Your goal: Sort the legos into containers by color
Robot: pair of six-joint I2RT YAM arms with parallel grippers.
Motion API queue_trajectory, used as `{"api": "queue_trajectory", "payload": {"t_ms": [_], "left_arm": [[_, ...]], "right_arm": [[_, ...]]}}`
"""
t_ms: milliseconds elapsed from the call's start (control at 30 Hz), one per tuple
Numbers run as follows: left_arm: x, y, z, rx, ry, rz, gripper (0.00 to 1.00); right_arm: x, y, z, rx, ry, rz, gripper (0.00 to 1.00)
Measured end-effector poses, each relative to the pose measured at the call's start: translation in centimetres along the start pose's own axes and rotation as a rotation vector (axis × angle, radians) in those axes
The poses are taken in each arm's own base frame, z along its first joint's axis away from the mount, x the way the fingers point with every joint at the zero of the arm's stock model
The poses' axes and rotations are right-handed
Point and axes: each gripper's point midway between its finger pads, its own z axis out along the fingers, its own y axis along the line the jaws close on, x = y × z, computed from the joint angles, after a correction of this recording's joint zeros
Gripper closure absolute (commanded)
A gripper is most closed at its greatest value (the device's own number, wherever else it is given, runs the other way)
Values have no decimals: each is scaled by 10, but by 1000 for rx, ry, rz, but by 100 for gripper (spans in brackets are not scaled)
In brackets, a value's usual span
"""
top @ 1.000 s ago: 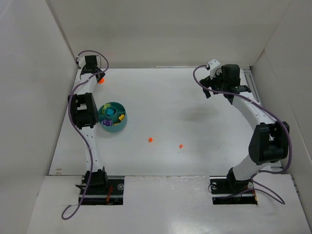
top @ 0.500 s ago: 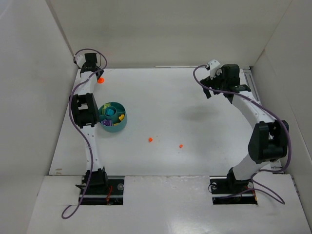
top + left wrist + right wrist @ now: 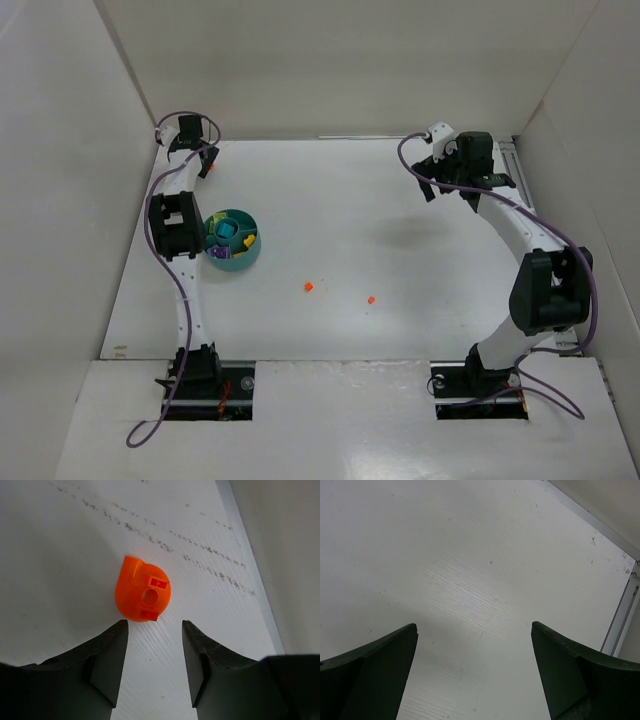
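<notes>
Clearest from the left wrist: round orange lego on the white counter, just beyond the left fingers, parted and gripping nothing. From above, mostly hidden behind that wrist in the far left corner.

Only from above: teal dish beside the left arm, sorted pieces inside, and two orange legos apart mid-counter.

Right fingers spread wide, near the far right rail. White walls close around; broad counter between the arms.
</notes>
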Motion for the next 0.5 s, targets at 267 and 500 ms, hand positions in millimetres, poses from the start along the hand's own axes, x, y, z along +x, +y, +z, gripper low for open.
{"api": "queue_trajectory", "payload": {"t_ms": [267,500], "left_arm": [[1,9,7,-33,0,-65,57],[-9,18,11,-48,-11,-109,59]], "right_arm": [[2,-5,-1,15,6,4,0],[-1,-8,-2,22,0,2,0]]}}
